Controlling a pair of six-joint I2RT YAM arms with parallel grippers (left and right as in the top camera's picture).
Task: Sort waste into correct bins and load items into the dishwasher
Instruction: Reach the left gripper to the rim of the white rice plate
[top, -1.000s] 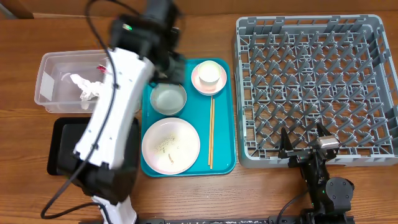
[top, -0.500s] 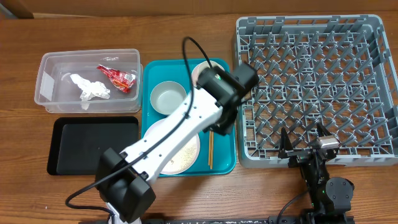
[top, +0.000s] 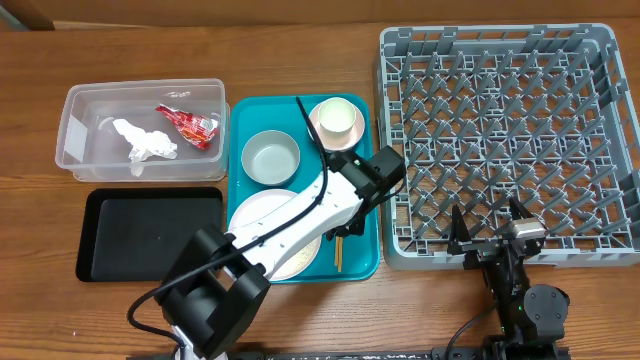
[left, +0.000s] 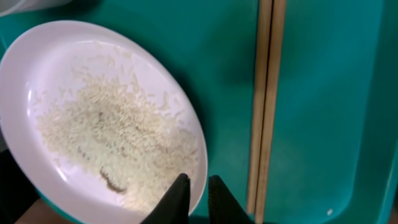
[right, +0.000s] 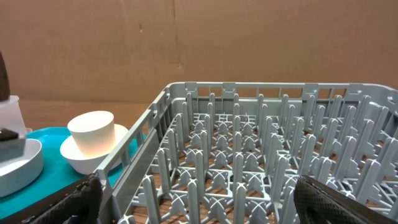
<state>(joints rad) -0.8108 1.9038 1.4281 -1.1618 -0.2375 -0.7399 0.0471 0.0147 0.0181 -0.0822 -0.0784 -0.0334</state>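
Left claw (left: 199, 198) nearly closed, right claw (right: 204, 204) spread

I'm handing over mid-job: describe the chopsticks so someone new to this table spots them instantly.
Find the teal tray mid-scene, just left of the grey dish rack. Along the tray's right side, beside the pale plate scattered with rice, lie the chopsticks. They are the only long, thin wooden sticks there; everything else on the tray is round crockery.

Pale pink plate (left: 37, 74) speckled with white rice grains (left: 118, 143); light wooden chopsticks (left: 264, 93) on the teal tray (left: 323, 93). Grey grid-patterned rack (top: 500, 140), red wrapper (top: 188, 122), white tissue (top: 140, 140), black tray (top: 150, 235), brown wood-grain bench (top: 40, 310).
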